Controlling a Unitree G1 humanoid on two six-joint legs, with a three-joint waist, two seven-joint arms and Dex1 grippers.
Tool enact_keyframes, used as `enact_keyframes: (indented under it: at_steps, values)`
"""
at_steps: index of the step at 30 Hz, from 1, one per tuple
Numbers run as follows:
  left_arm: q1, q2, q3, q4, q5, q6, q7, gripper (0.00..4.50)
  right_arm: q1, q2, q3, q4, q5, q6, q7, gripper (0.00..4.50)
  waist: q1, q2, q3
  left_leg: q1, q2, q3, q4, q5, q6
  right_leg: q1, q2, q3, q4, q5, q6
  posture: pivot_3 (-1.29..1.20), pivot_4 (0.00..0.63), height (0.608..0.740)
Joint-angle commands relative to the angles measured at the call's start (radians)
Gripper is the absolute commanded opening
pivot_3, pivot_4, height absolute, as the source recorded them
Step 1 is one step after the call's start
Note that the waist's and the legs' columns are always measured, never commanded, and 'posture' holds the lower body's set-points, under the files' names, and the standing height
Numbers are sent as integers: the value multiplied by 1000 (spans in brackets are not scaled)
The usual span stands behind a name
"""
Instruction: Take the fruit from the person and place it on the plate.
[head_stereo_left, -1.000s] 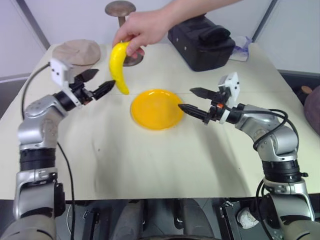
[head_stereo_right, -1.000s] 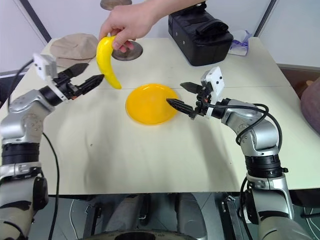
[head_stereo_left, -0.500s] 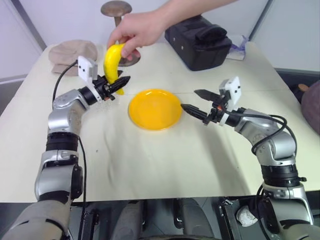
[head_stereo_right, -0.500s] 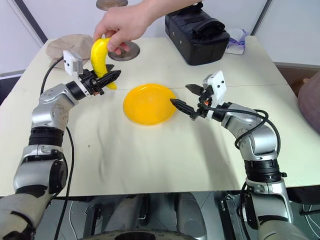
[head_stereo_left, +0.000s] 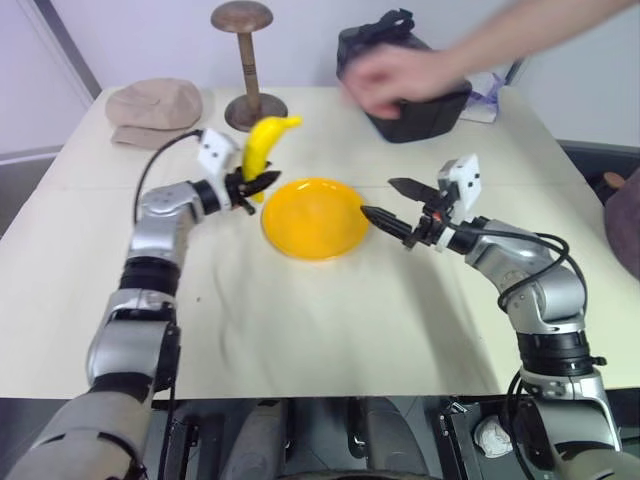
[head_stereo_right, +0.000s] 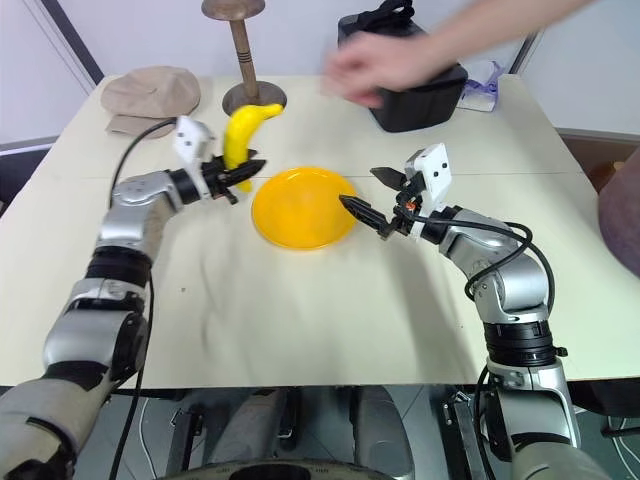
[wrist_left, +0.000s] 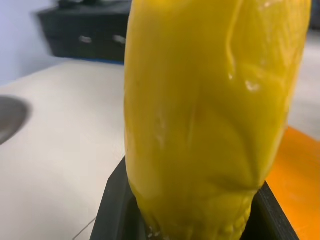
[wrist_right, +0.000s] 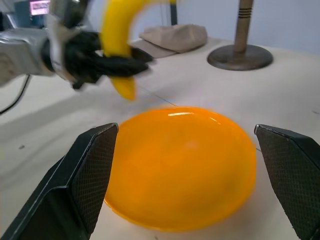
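The fruit, a curved yellow banana (head_stereo_left: 265, 150), stands nearly upright just left of the yellow plate (head_stereo_left: 313, 217). My left gripper (head_stereo_left: 255, 185) is shut on its lower end. In the left wrist view the banana (wrist_left: 210, 115) sits between the black fingers (wrist_left: 117, 210), with the plate's edge (wrist_left: 300, 170) behind. The person's hand (head_stereo_left: 390, 80) is blurred, off the banana and over the black bag. My right gripper (head_stereo_left: 377, 197) hangs open at the plate's right rim. In the right wrist view the plate (wrist_right: 180, 165) lies between its fingers (wrist_right: 85, 180), with the banana (wrist_right: 117, 40) beyond.
A brown wooden stand (head_stereo_left: 245, 60) rises at the back of the table behind the banana. A beige cap (head_stereo_left: 155, 103) lies at the back left. A black bag (head_stereo_left: 425, 105) sits at the back right. The near half of the table (head_stereo_left: 320, 330) is bare.
My left gripper shut on the banana and carried it right, to the plate's left rim. The person's hand let go and drew back to the right. My right gripper stayed put.
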Motion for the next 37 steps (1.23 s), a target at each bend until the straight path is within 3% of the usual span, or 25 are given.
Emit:
enact_keyframes:
  at_steps: [1,8,14,16,24,30,37]
  values:
    - [-83,-19,-41,96,70,-89,-11,851,-3,10,-15,-27,-4,-24,-11,4500,0,0,0,0,0,0,0,0,0,0,0,0,0,0,0,0,150,740]
    - [-149,-43,-115,258,180,-197,-37,851,31,17,-25,-61,-3,-26,-43,4500,-4,0,0,0,0,0,0,0,0,0,0,0,0,0,0,0,150,740]
    - [-187,-56,-98,314,189,-230,-47,3740,54,19,-33,-84,0,-28,-66,4500,1,-1,0,0,0,0,0,0,0,0,0,0,0,0,0,0,150,740]
    - [-189,-56,-92,318,186,-233,-52,4483,59,20,-34,-88,1,-27,-69,4500,3,-1,0,0,0,0,0,0,0,0,0,0,0,0,0,0,150,740]
    - [-204,-17,-53,305,161,-240,-64,4483,58,21,-31,-80,0,-30,-73,4500,-3,-1,0,0,0,0,0,0,0,0,0,0,1,0,0,0,150,740]
    - [-148,82,115,189,12,-121,-62,4483,40,19,-41,-46,-10,-47,-76,4500,-14,-1,1,0,0,0,0,0,0,0,1,0,1,0,0,0,150,740]
    - [167,172,273,-289,-128,142,87,4483,-41,25,-78,131,-86,-179,-104,4500,-25,0,0,1,1,0,-1,0,0,0,0,1,2,0,0,0,150,740]
